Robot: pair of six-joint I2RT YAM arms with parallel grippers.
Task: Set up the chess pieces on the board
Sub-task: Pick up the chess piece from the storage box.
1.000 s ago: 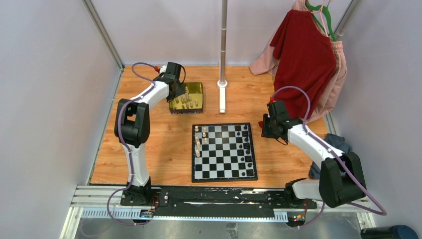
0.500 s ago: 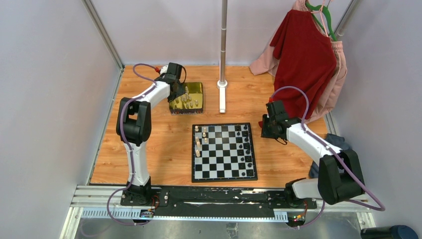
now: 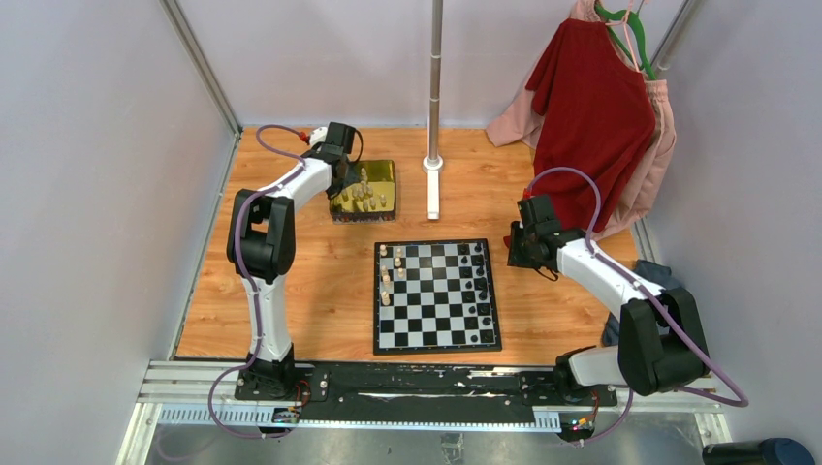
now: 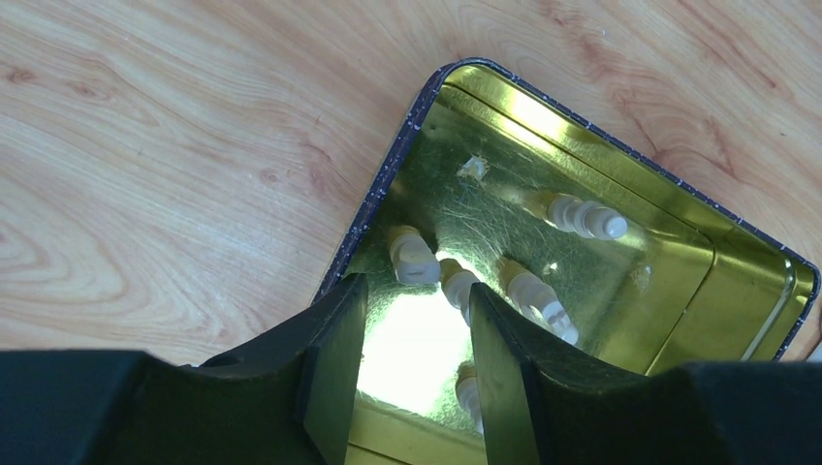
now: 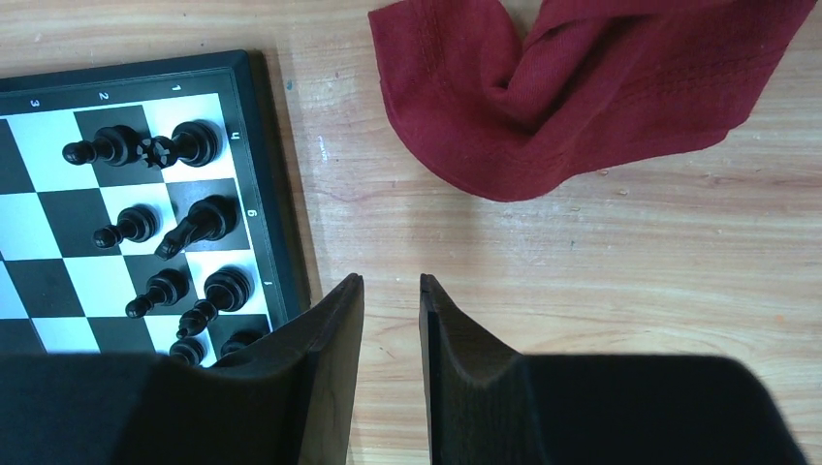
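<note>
Hovering over tin (image 4: 698,291) — left jaws parted, empty | right jaws narrowly apart, empty, beside board (image 5: 267,174)

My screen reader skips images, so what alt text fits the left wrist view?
The left pincer, jaws apart and empty, hangs over a corner of an open gold tin on a wooden table. Several pale chess pieces sit inside the tin.

Overhead view is bright and even, with soft, faint shadows throughout. Left wrist: hard glare bounces off the gold tin (image 4: 620,281), bleaching the pieces (image 4: 415,260) beside it. Right wrist: clear and evenly lit, with the fingers (image 5: 325,378) just dark silhouettes.
</note>
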